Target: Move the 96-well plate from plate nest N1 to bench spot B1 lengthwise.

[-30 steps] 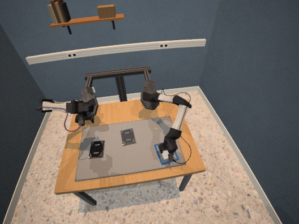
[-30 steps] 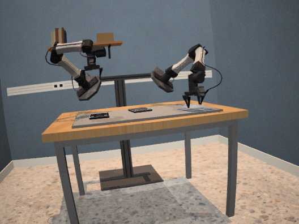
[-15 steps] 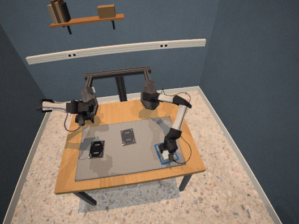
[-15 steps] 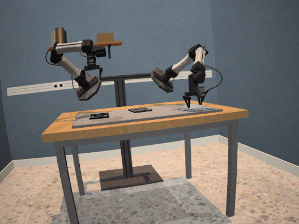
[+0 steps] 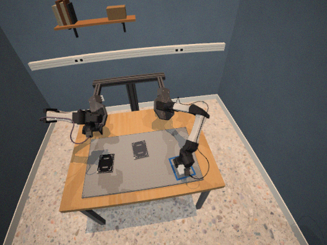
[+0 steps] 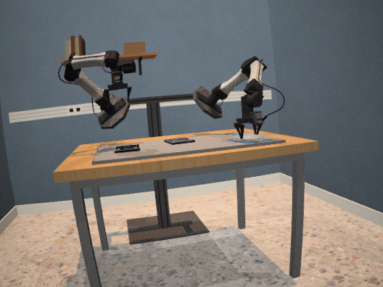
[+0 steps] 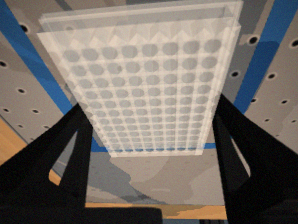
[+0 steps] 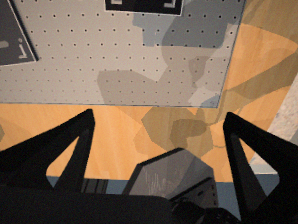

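Observation:
The clear-white 96-well plate is between the fingers of my left gripper, which is shut on it. It is low over the blue taped outline of B1. In the left wrist view its long sides run between the two side tapes, and its lower end overlaps the end tape. Whether it touches the mat cannot be told. The black nest N1 is empty. My right gripper is open and empty, high above the table's arm side.
A second, grey nest stands empty between N1 and the outline. The grey perforated mat lies on the wooden table. A shelf with books and a box is on the wall behind the arms.

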Available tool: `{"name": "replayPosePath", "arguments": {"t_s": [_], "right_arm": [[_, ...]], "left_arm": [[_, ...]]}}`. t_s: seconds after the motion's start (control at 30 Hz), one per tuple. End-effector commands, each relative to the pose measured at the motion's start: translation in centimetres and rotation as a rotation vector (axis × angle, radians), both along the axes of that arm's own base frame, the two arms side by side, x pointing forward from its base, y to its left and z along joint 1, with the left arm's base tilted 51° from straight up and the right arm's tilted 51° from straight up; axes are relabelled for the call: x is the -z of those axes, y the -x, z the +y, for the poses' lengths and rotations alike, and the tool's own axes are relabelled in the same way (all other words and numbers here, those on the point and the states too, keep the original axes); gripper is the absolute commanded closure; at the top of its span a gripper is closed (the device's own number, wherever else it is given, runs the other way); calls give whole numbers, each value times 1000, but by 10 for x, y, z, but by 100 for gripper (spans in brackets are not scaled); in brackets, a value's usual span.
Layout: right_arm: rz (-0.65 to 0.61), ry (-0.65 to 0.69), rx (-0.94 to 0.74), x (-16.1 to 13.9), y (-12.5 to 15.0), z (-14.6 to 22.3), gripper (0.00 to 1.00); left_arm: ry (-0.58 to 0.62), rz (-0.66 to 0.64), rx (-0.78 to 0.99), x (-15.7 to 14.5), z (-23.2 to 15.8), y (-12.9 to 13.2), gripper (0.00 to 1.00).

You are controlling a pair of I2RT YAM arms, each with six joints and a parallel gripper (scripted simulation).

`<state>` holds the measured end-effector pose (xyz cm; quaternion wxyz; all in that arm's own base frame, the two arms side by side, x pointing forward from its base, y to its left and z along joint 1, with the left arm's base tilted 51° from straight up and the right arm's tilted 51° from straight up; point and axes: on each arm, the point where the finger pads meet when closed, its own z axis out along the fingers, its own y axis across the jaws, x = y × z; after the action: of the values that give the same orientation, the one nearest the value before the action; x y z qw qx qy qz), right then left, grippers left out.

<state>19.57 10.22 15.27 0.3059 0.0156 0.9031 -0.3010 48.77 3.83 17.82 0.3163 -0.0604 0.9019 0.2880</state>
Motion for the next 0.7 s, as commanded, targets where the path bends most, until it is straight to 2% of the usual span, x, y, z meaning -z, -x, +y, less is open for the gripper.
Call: {"name": "replayPosePath", "arguments": {"t_s": [0.0, 0.67], "right_arm": [[3, 2, -3, 0, 1, 0, 0], [3, 2, -3, 0, 1, 0, 0]], "left_arm": [[2, 2, -9, 7, 8, -4, 100], [2, 8, -8, 12, 10, -4, 100]]}}
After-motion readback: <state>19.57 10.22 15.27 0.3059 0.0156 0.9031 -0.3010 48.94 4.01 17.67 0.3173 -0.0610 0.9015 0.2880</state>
